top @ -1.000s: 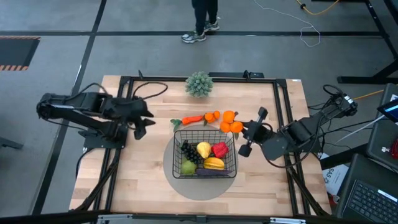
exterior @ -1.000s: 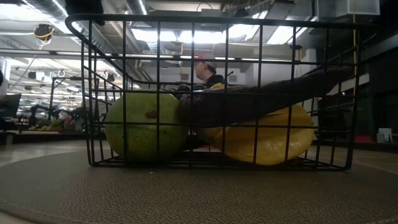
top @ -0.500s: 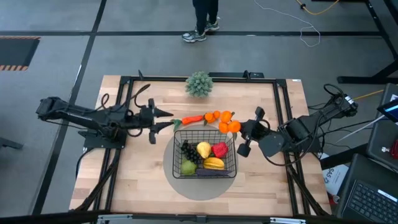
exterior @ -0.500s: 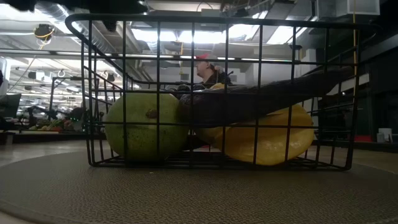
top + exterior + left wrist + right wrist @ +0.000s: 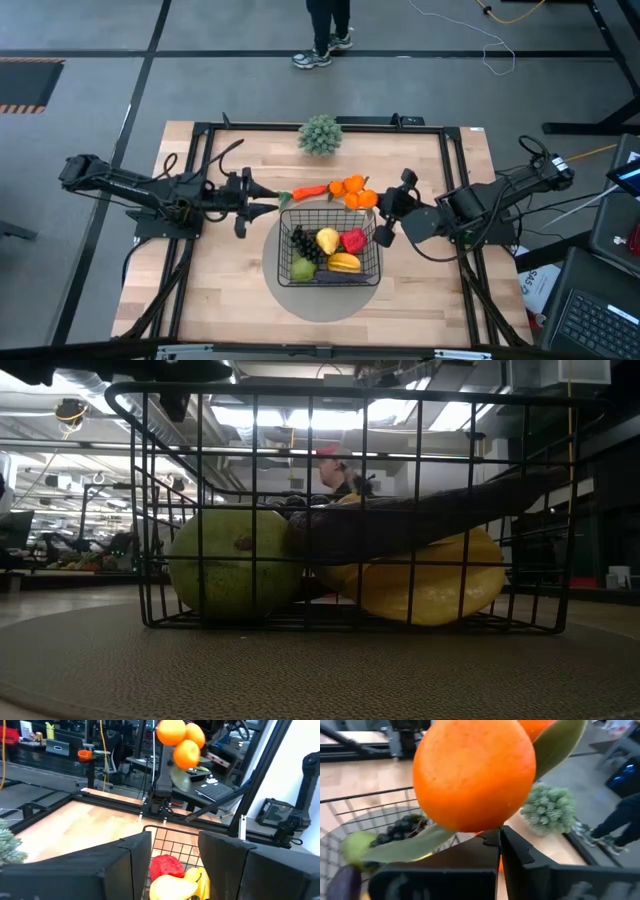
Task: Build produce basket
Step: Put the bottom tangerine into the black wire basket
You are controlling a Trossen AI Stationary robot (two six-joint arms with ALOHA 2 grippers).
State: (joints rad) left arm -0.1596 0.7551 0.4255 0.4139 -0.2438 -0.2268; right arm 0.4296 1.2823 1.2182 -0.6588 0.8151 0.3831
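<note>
From above: finds the basket (image 5: pixel 372 272) mid-table on the grey round mat (image 5: pixel 285 290), loaded with most of the produce. Catches the right gripper (image 5: pixel 378 203) just off the far right corner of the basket, clenched on the oranges (image 5: pixel 354 191), likely to carry the whole cluster in one go. Spots the left gripper (image 5: pixel 268 196) released, fingers spread, pointed at the carrot (image 5: pixel 310 190) lying just beyond the far rim. Looks like a line-up for the next pick.

Down at table height: shows only wire grid, with the round green fruit beside the ridged yellow one and the eggplant (image 5: pixel 430 510) slanted across both. Leaves little floor room, so probably means stacking on top.

Past the left wrist: confirms empty, parted fingers (image 5: pixel 130 865), the red pepper (image 5: pixel 167 866) inside the basket ahead and the oranges hanging clear of the table beyond.

Past the right wrist: shows the pinch low on the leafy stem, not on the round fruit. Seems wise, given smooth skin too wide for the jaws. Glimpses the grapes (image 5: pixel 400 830) below and the spiky plant (image 5: pixel 550 810) behind.
</note>
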